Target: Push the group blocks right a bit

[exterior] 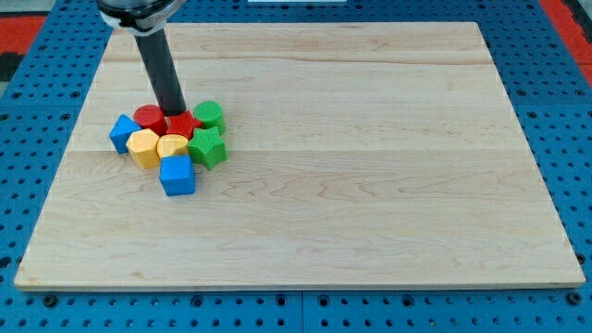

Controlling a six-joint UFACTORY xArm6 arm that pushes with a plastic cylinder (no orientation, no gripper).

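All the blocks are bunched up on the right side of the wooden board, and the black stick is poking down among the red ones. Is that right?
Not quite. The camera view shows the bunch on the view's left side of the wooden board, not the right. The rest holds: my tip comes down at the top of the cluster, between the red cylinder and the red block.
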